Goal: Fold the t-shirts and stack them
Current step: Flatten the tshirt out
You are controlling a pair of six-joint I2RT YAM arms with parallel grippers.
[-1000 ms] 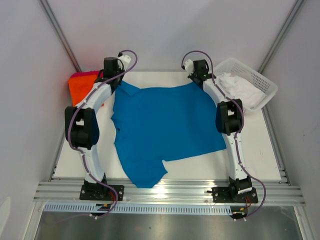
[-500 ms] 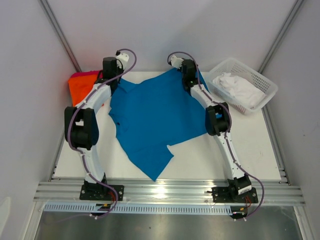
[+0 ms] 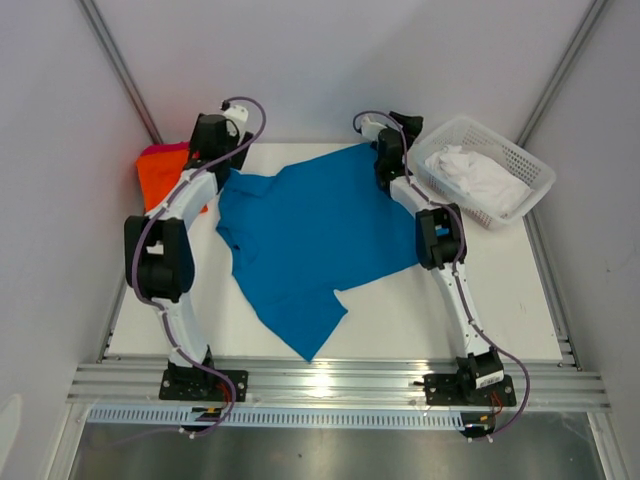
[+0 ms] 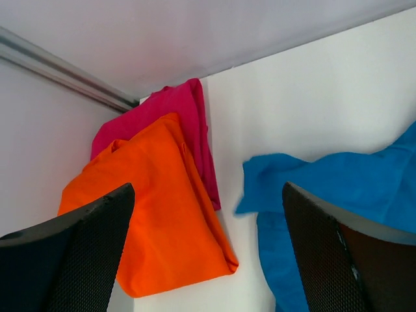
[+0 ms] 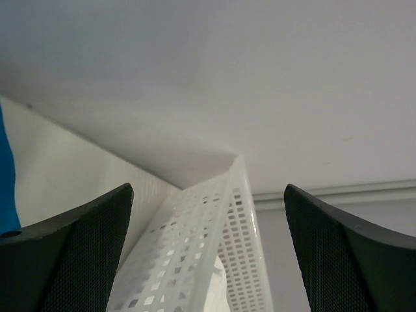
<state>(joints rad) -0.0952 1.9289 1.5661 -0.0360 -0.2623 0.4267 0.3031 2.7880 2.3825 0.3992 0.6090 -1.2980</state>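
Both tools sat at the far edge of the desk [image 3: 500, 300] in the overhead view: the left tool [image 3: 213, 137] in the upper left of the frame and the right tool [image 3: 392, 128] just right of centre, beside the white basket [image 3: 533, 176]. Their jaws were too small to read from there. The blue t-shirt [image 3: 310, 240] lay open but askew across the middle of the desk, bunched along its left side, with one corner pointing toward the lower edge. The orange t-shirt [image 3: 160, 182] and the pinkish-red t-shirt [image 3: 165, 150] lay folded in the far left corner. White cloth [image 3: 478, 175] filled the basket

From the left wrist, the left tool [image 4: 208, 188] stood spread wide and pinched nothing. The orange t-shirt [image 4: 156, 221] rested on the pinkish-red t-shirt [image 4: 175, 114] at the left of the frame, and a rumpled edge of the blue t-shirt [image 4: 338, 188] showed at the lower right, near the stack but apart from it

From the right wrist, the right tool [image 5: 208, 188] was likewise spread and empty, facing the basket [image 5: 214, 247] and the wall, with only a sliver of the blue t-shirt [image 5: 6, 175] at the left edge

Two shirts looked done, and the blue one seemed to be at the laying-out step. The next move probably called for both tools to take its far edge again, square and flatten it, then start the first fold
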